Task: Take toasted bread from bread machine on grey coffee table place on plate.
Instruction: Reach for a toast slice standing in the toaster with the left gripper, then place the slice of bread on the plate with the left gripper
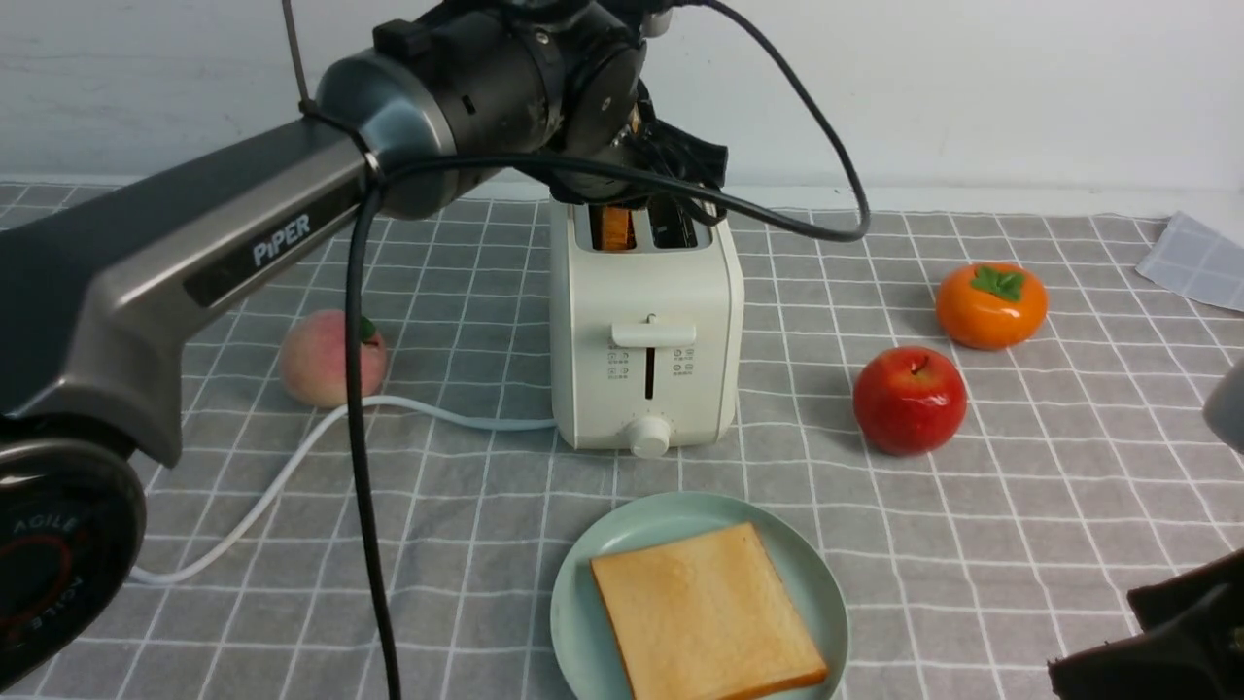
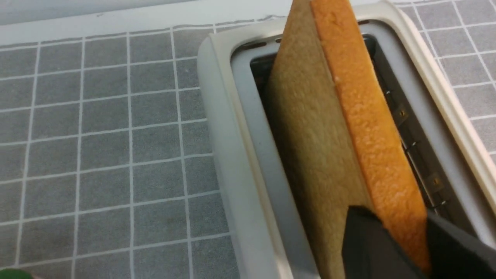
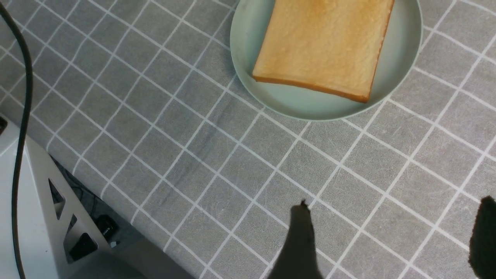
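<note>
The cream-white bread machine (image 1: 646,321) stands mid-way back on the grey coffee table (image 1: 1069,486). One slice of toasted bread (image 1: 612,228) stands upright in its left slot, orange crust up. My left gripper (image 2: 399,221) reaches down over that slot and is shut on this slice (image 2: 348,116), one dark finger on each face near a corner. The right slot looks empty. A second slice (image 1: 705,612) lies flat on the mint-green plate (image 1: 583,564) in front of the toaster. My right gripper (image 3: 391,205) hovers open over bare cloth near the plate (image 3: 403,69), holding nothing.
A peach (image 1: 330,358) lies left of the toaster, with the white cord (image 1: 292,467) running past it. A red apple (image 1: 910,399) and an orange persimmon (image 1: 991,304) sit to the right. A folded cloth (image 1: 1195,258) lies at the far right.
</note>
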